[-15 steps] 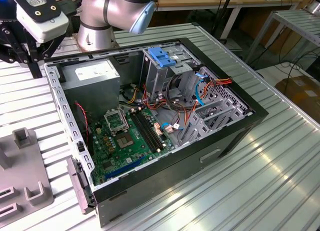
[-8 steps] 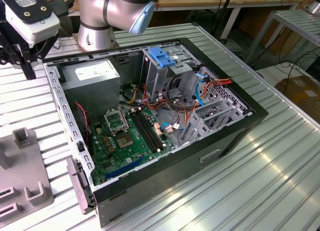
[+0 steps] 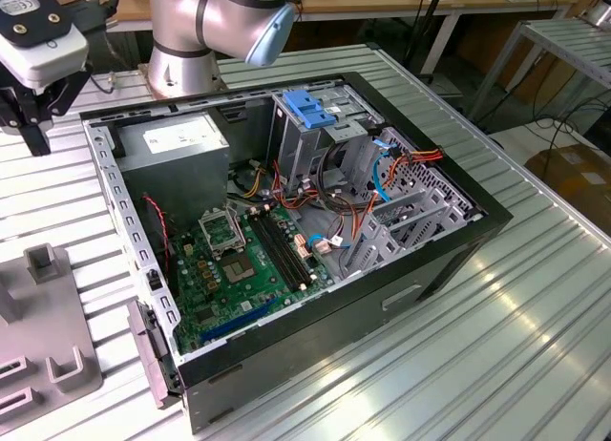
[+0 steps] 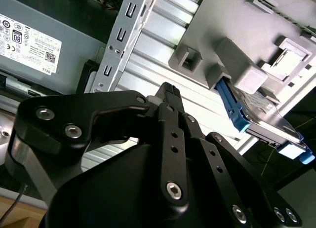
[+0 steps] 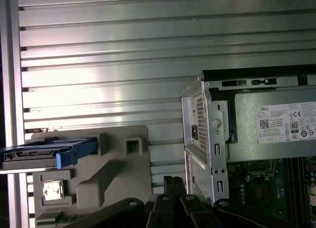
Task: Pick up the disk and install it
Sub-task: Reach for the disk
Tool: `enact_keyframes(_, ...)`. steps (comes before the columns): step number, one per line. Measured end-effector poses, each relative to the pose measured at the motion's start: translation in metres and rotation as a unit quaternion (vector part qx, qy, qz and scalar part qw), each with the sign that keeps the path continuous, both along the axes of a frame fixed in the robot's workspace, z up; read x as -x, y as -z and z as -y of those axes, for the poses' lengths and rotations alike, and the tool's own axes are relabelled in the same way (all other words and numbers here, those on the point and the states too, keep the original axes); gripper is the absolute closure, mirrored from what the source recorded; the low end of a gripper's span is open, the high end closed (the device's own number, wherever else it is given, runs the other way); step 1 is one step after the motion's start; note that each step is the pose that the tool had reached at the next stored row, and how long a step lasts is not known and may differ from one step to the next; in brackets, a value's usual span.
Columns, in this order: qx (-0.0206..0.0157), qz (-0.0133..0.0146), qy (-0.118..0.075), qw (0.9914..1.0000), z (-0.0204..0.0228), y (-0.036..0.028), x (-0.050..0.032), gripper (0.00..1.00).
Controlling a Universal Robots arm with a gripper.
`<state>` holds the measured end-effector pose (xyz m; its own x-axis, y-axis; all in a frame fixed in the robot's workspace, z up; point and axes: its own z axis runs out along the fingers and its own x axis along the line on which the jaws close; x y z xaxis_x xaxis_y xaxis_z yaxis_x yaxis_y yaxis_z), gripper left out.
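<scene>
From my station I saw the disk standing on edge in a slot of the grey fixture. Its light-blue bracket capped the end that faced the computer case. In the second wrist view the disk showed its metal side rising out of the same slot, with the blue frame running along its edge. The fixture lay flat on the ribbed metal counter, just beside the case and outside it. In the exterior view it sat at that view's left.

The jaws were drawn together with nothing between them. Both wrist views showed them hanging over bare counter between the fixture and the case's corner, apart from the disk and touching neither. In the exterior view the arm rose behind the case. Its wrist, with a white camera housing, hung off the case's corner on that view's left, near the power supply.

The case lay on its side with its panel off. Inside I could see the green motherboard, bundles of coloured wires, and a metal drive cage with a blue handle on top. The power supply, a grey box with a white sticker, sat in the corner of the case closest to the jaws.
</scene>
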<state>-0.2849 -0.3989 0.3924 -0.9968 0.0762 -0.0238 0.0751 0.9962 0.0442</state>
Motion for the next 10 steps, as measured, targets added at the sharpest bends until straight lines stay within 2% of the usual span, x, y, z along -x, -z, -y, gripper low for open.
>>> enact_keyframes(10, 0.0000, -0.0002, 0.000, 1.00000, 0.0000, 0.0002, 0.0126, 0.90)
